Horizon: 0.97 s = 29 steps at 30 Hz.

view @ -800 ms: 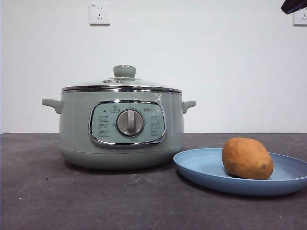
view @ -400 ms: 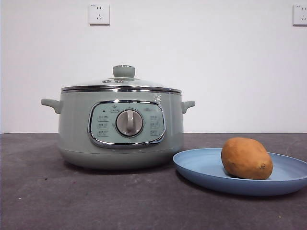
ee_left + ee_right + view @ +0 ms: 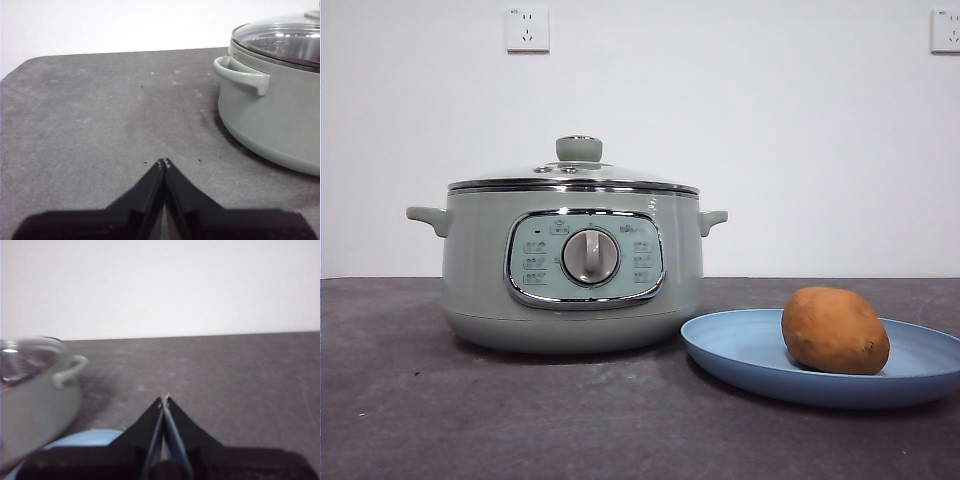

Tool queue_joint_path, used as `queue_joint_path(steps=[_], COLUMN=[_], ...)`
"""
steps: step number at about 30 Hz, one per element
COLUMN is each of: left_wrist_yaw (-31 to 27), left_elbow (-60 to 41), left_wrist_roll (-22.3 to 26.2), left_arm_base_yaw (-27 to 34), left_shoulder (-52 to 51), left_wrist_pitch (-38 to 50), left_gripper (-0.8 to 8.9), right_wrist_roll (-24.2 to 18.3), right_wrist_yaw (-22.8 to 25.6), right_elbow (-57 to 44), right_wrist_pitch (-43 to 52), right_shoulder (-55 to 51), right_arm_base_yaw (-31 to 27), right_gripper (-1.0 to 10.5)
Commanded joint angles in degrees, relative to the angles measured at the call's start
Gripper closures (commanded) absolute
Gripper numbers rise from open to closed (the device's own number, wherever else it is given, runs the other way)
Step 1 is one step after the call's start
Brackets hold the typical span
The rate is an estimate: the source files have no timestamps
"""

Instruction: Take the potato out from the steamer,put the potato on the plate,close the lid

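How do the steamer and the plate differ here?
The steamer is a tall sage-green pot; the plate is shallow and blue. The steamer is shut under its lid; the plate lies open, with the potato on it. The steamer has side handles and a dial; the plate is plain. Both are round and rest on the table.

Lid [image 3: 575, 172] on steamer [image 3: 570, 270] — potato [image 3: 834, 330] on plate [image 3: 740, 345], right.
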Motion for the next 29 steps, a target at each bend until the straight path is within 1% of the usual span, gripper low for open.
queue_joint_path(steps=[1,4,7,15,18,19,20,29], left_wrist_yaw=[0.0,0.0,0.0,0.0,0.0,0.0,0.0,0.0], left_elbow=[-0.9,-0.9,-0.9,-0.9,-0.9,-0.9,-0.9,-0.9], left_wrist_roll=[-0.3,-0.3,-0.3,-0.3,-0.3,-0.3,-0.3,-0.3], left_arm_base_yaw=[0.2,0.2,0.2,0.2,0.2,0.2,0.2,0.2], left_shoulder=[0.0,0.0,0.0,0.0,0.0,0.0,0.0,0.0], left_wrist_pitch=[0.1,0.1,0.1,0.1,0.1,0.1,0.1,0.1], left_gripper=[8.17,8.17,8.17,8.17,8.17,8.17,8.17,8.17], right_wrist_roll=[0.6,0.6,1.9,2.3,4.7,6.4,7.2,7.2], right_wrist_yaw=[1.6,1.5,1.5,1.3,1.3,1.3,1.3,1.4], right_elbow=[-3.1,-5.5,-7.5,-7.9,-7.8,-7.8,-7.8,-7.8], right_wrist_pitch=[0.6,0.6,0.5,-7.2,-8.2,-8.2,-8.1,-8.1], right_shoulder=[-2.1,-3.8,-5.1,-7.5,-7.5,-7.5,-7.5,-7.5], right_arm_base_yaw=[-0.2,-0.2,-0.2,-0.1,-0.1,-0.1,-0.1,-0.1], right_gripper=[9.5,9.5,9.5,9.5,9.5,9.5,9.5,9.5])
